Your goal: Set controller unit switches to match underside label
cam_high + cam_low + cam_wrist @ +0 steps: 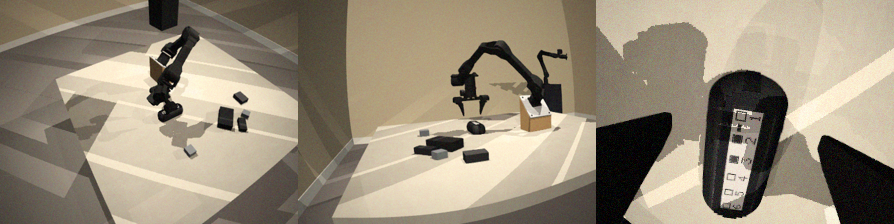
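Observation:
The dark controller unit [164, 116] [480, 129] [746, 92] lies on the bench upside down, its white label [741, 150] facing up. In the wrist view squares 2 and 3 are filled; 1, 4 and 5 are empty outlines; 6, at the shaded lower end, looks like an outline too. A small dark mark sits between 1 and 2. The rocker switches are hidden underneath. My gripper [472, 115] [746, 132] is open and empty, pointing down above the unit, with one finger on each side of it in the wrist view and touching nothing.
A large black box [225, 117] [444, 143], a small black block [242, 124] [423, 150], a grey block [246, 114] [439, 154] and a dark block [240, 97] [475, 156] stand in a group. Another grey block [190, 150] [424, 132] lies apart. The arm's wooden base [540, 123] is behind the unit.

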{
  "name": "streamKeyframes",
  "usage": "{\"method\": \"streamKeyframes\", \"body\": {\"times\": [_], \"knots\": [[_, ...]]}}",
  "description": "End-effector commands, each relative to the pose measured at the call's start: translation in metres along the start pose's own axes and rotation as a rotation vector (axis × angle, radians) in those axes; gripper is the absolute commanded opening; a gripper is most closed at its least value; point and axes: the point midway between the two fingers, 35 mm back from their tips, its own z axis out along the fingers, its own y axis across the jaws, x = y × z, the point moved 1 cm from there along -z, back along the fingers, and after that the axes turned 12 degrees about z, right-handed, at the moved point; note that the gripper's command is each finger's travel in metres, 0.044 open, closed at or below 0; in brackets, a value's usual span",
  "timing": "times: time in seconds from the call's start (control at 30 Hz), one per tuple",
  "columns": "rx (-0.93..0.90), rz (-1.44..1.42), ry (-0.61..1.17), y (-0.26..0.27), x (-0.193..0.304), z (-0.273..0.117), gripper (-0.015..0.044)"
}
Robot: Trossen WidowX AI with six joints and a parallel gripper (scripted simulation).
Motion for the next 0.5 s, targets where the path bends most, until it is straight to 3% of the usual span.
{"method": "streamKeyframes", "body": {"times": [0.0,0.47], "knots": [[0.007,0.006,0.001,-0.001,0.000,0.008,0.0440],[0.005,0.006,0.004,0.000,0.000,0.031,0.0440]]}}
